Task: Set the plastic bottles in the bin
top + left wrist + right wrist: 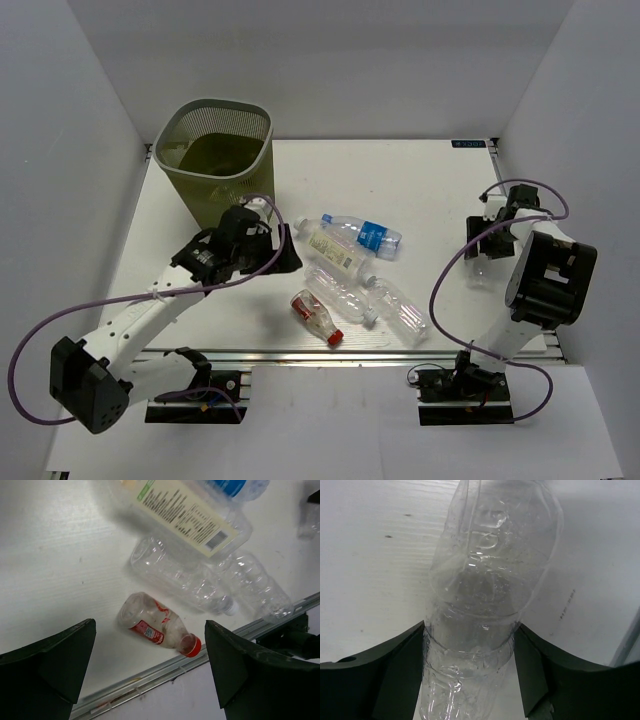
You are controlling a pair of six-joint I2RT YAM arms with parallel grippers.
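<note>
Right tool (470,672) was clamped on plain bottle (487,580) at right of desk (420,190), jaws on its ribbed waist; possibly lifted, unclear. Left tool (150,665) gaped empty over red-capped bottle (157,626). Bin (215,103) far left. Both judged light, thin-walled, slick, easily crushed: grip mid-body gently.

white table (420,190) between plain white walls (320,60)

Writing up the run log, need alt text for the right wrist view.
The right gripper is shut on a clear, crinkled plastic bottle, with one dark finger against each side of its body. Behind it is the white table.
</note>
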